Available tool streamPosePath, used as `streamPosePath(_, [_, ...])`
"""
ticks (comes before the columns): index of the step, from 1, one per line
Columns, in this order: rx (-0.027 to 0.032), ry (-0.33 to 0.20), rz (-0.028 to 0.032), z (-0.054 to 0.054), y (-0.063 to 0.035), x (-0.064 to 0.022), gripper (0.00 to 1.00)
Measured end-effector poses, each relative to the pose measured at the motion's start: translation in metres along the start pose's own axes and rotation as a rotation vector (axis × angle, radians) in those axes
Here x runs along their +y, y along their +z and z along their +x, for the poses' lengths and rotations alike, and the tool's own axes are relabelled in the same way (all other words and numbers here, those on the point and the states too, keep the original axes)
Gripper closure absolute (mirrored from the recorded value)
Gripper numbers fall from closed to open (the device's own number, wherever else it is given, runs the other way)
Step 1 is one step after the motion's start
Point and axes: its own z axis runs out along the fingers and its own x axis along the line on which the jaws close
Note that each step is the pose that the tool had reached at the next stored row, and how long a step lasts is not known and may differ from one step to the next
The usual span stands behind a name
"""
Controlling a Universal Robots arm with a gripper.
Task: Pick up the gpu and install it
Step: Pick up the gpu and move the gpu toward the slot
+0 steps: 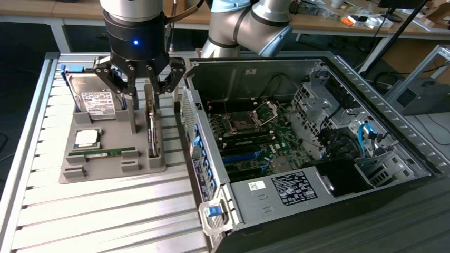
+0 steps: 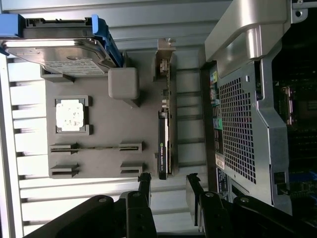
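The gpu stands on its edge in a slot of the grey parts holder, on the side nearest the computer case. In the wrist view the gpu shows as a thin dark card with a silvery bracket at one end. My gripper hangs over the card's other end, open and holding nothing. In the wrist view my gripper has one finger on each side of the card's line, apart from it.
The holder also carries a silver hard drive, a processor chip and a narrow memory stick. At the exterior view's right lies the open computer case, its motherboard exposed. The slatted metal table runs forward.
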Motion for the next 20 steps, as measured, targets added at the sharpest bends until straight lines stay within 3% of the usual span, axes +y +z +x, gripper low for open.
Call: streamPosePath(20, [0.0,0.0,0.0,0.0001,0.0057,-0.0003,0.58])
